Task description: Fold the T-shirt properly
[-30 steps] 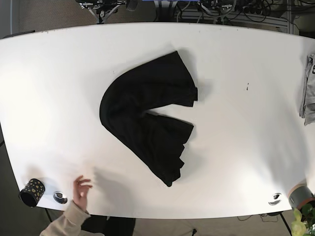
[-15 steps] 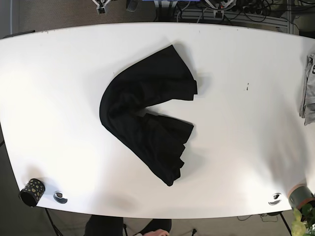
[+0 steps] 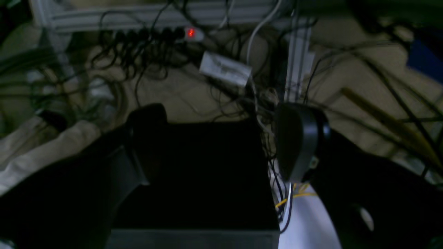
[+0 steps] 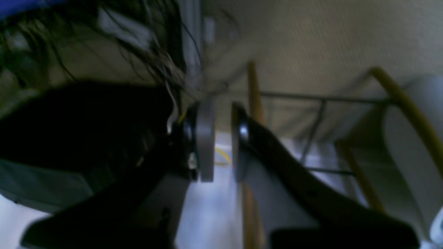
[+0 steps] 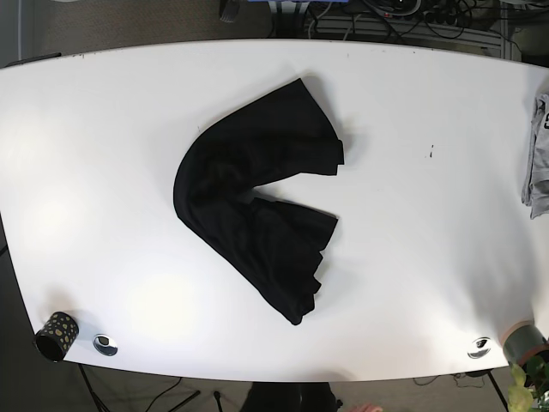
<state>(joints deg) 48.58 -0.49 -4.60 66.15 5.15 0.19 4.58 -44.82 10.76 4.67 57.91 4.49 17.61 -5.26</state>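
The white tabletop (image 5: 412, 257) fills the base view. Near its middle, slightly toward the far edge, lies the black T-shirt (image 5: 257, 202), bunched into a curved, boomerang-like shape: one lobe reaches toward the far side and ends in a straight hem, the other runs toward the near edge and tapers to a point, with a wedge of bare white between them. Nothing touches the garment.

At the edge of the base view's right side rests a folded grey cloth (image 5: 538, 154), partly cut off by the frame and well apart from the shirt. At the near corner on the base view's left stands a small dark cup with pale dots (image 5: 56, 335), and just beside it is a round metal fitting (image 5: 105, 344); a similar fitting (image 5: 479, 348) sits near the opposite near corner.

Neither arm appears in the base view. The left hand (image 3: 221, 152) is dim in its wrist view, its fingers spread wide and holding nothing, cables behind it. The right hand (image 4: 219, 138) is blurred, its fingers close together with a narrow gap, nothing between them.
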